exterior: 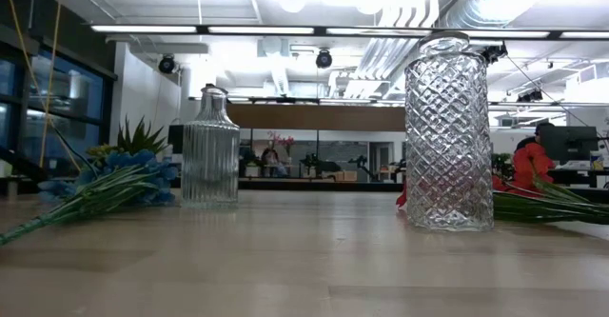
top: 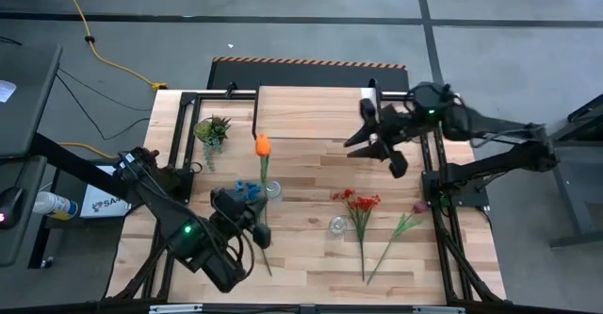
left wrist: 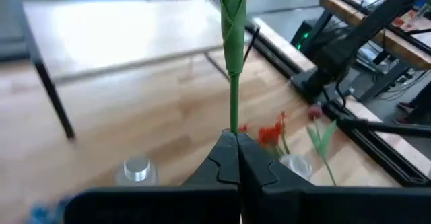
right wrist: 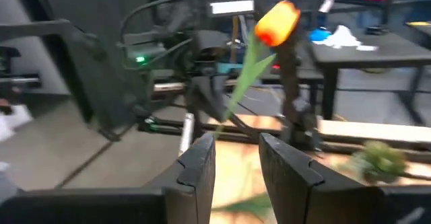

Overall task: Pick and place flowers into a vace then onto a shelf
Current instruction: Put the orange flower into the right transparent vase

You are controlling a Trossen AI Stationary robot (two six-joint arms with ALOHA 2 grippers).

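Note:
My left gripper [top: 252,218] is shut on the orange tulip [top: 263,145], near the table's near-left part; the right wrist view also shows the tulip [right wrist: 277,21]. The blue cluster [top: 247,190] lies beside a ribbed glass bottle [top: 272,191], which stands upright [exterior: 210,150]. A diamond-cut glass jar [top: 337,225] stands near the red cluster [top: 356,201]. The dark pink bud [top: 419,206] lies flat to the right. The shelf [top: 316,111] stands at the far edge. My right gripper [top: 382,142] hovers open over the shelf's right end. My left gripper pinches the tulip's green stem [left wrist: 234,120] between its two shut fingers, partway along its length. The stem runs on past the fingertips to the orange head, toward the far edge. The blue cluster's stem lies on the table, toward the near edge. The tulip is lifted off the table.
A small spiky potted plant [top: 213,130] stands at the shelf's left end. A black frame [top: 435,177] borders the table on its right. Bare wood lies between the shelf and the flowers. In the low view a person in red [exterior: 529,165] sits far behind.

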